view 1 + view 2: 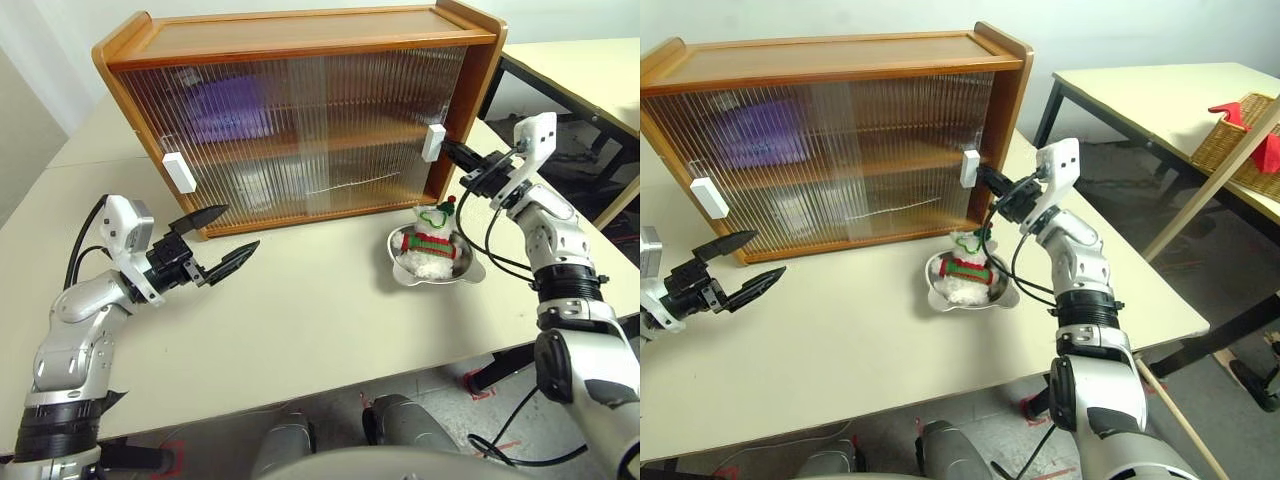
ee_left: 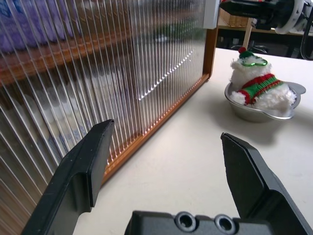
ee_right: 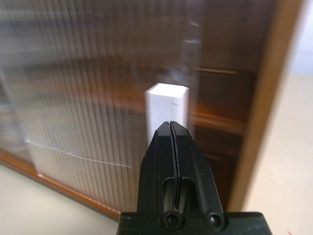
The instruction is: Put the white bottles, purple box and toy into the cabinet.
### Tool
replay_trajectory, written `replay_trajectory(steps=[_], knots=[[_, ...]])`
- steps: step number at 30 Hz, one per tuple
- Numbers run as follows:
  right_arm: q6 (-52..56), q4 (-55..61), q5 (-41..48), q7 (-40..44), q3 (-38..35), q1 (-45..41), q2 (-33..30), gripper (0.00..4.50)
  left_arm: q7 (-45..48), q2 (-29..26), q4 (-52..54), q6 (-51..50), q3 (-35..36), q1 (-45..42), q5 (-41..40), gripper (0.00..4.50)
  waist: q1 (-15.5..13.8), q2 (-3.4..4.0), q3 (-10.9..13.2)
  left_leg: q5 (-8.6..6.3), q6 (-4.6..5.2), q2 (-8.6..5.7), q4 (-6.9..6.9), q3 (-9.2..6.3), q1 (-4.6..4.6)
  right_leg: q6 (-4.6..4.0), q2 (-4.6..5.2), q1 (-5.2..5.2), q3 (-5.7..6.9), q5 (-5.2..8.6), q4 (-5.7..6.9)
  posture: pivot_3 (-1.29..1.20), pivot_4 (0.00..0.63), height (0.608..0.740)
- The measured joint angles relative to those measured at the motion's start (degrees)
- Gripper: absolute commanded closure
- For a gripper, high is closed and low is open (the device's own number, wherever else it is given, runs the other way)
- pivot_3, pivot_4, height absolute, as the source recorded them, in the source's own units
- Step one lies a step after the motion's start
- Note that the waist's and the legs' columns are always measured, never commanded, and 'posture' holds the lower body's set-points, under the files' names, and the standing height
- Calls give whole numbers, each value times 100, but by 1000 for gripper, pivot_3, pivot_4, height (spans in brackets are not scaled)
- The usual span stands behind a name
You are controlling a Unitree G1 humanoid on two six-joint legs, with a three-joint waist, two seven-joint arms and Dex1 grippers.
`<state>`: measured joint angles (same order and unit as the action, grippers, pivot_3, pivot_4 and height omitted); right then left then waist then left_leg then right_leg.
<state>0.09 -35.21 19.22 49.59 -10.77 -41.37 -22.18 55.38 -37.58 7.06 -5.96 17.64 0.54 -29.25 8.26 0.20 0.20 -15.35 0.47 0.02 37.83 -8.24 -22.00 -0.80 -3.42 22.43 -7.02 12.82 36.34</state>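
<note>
- Reaching at the cabinet (image 1: 300,40), our right gripper (image 1: 452,150) has its fingers pressed shut with nothing between them, tips just beside the right door handle (image 1: 433,142).
- Our left gripper (image 1: 218,238) hangs spread wide and empty above the table (image 1: 300,320), near the left handle (image 1: 179,172).
- We see the toy (image 1: 432,243) sitting in a metal dish (image 1: 405,272) on the table, just in front of the cabinet's right end.
- We judge the toy light, soft and squashy; a pinch across its scarfed middle should hold, and the dish may slide if nudged.
- The purple box (image 1: 230,108) shows as a blur behind the ribbed doors on the upper shelf; pale shapes on the lower shelf may be the bottles, we cannot tell.
- We expect the doors to slide stiffly; the small handle gives little purchase.
- The table is smooth and pale; another table (image 1: 1160,100) with a wicker basket (image 1: 1240,140) stands well apart on the right.
</note>
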Motion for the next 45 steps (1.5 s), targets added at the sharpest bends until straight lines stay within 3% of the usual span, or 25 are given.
replay_trajectory(steps=[10,16,28,45], knots=[[0,-126,-2,206,175,-217,201,4456,38,28,588,-183,163,-6,-686,0,-85,2,-1,0,0,2,0,0,0,-5,-1,0,3,0,0,-116,0,740],[0,-125,-3,259,235,-217,186,4456,-112,25,788,-408,163,16,-699,0,-139,2,-1,0,0,3,2,0,0,-7,-1,-1,3,0,0,-118,0,740],[64,-141,21,400,66,-106,-547,4456,-235,-39,877,-629,160,-68,-684,0,-199,3,-2,0,0,4,4,4,6,-9,-3,-4,2,-2,3,-139,0,740],[-57,-537,-192,-72,78,-49,-499,4456,-151,-50,761,-618,134,-144,-603,0,-188,7,-4,0,0,14,7,3,8,-7,-13,-5,-1,-9,3,-139,0,740]])
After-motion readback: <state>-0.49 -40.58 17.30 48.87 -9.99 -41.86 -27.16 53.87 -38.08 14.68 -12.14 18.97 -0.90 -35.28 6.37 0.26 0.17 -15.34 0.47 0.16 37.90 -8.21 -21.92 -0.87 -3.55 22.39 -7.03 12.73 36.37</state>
